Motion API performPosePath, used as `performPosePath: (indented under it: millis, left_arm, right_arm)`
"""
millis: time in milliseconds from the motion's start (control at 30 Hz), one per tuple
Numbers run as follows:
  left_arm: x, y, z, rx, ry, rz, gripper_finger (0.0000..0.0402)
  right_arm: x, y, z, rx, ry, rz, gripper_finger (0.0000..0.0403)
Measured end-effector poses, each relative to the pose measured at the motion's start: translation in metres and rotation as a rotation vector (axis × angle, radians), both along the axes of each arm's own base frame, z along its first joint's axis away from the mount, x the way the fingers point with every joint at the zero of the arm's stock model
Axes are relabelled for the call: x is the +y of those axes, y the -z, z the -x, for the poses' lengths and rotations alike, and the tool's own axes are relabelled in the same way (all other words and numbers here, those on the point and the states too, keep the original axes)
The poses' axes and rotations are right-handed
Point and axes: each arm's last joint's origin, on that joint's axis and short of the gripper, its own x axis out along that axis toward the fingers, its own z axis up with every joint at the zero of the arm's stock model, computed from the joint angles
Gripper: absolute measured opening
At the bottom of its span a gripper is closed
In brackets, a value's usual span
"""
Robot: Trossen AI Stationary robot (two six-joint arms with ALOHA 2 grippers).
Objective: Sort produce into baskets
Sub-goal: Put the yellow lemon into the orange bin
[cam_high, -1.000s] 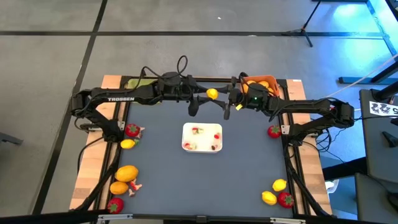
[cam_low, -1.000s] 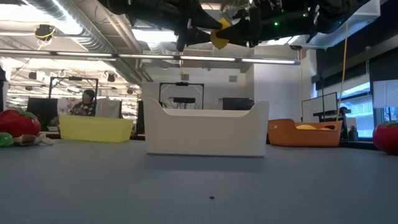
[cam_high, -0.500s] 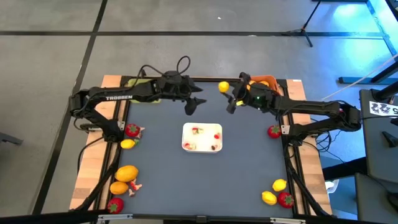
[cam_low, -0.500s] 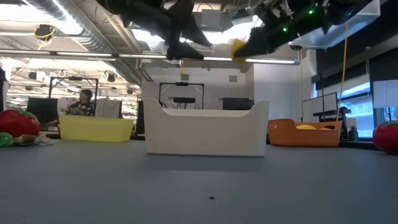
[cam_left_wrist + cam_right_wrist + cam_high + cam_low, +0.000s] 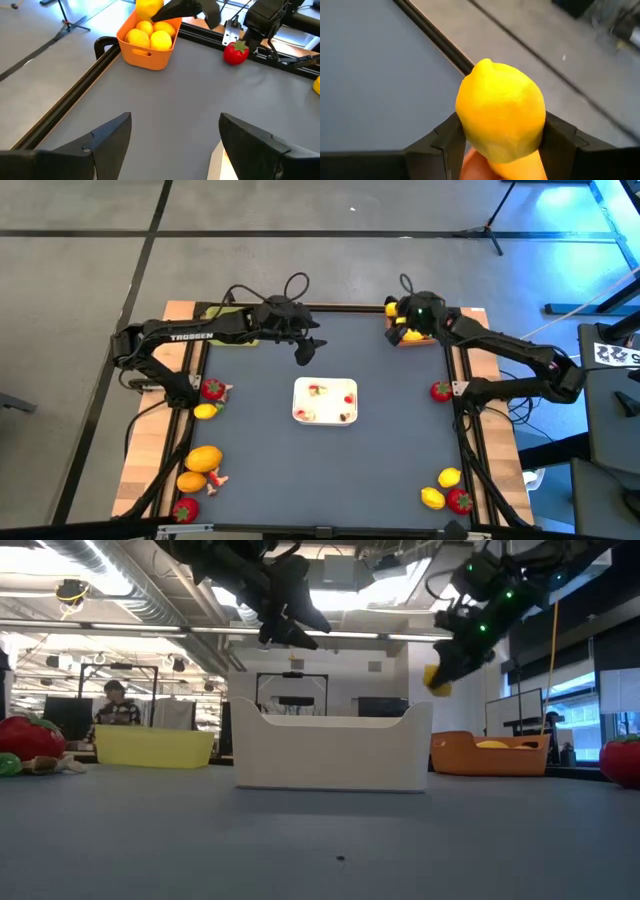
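Matt grey table top (image 5: 400,440), bare wood edges (image 5: 135,470); smooth plastic-looking lemon (image 5: 500,117).

Grey concrete floor (image 5: 300,240), ceiling lights (image 5: 330,635)

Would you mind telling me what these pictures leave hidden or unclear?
- Yellow-green basket: the left arm covers most of it in the high view; the low view shows only its side wall.
- Orange basket: right gripper and its lemon hide some of the contents from above.
- White tray: contents too small to identify.
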Motion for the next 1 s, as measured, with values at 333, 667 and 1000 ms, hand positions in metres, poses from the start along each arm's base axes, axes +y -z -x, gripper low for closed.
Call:
performPosePath:
  millis: [333, 667, 1000]
  left_arm:
    - [0.0, 0.0, 0.0, 0.005, 0.01, -0.017, 0.0294]
    - [0.0, 0.0, 0.0, 0.006, 0.01, -0.016, 0.0294]
    - [0.0, 0.0, 0.0, 0.006, 0.01, -0.016, 0.0294]
  right_arm:
    - [-0.04, 0.029, 0.028, -0.04, 0.012, -0.288, 0.0195]
    - [-0.052, 0.061, 0.023, 0.042, 0.026, -0.416, 0.0196]
    - [-0.051, 0.064, 0.024, 0.055, 0.047, -0.449, 0.028]
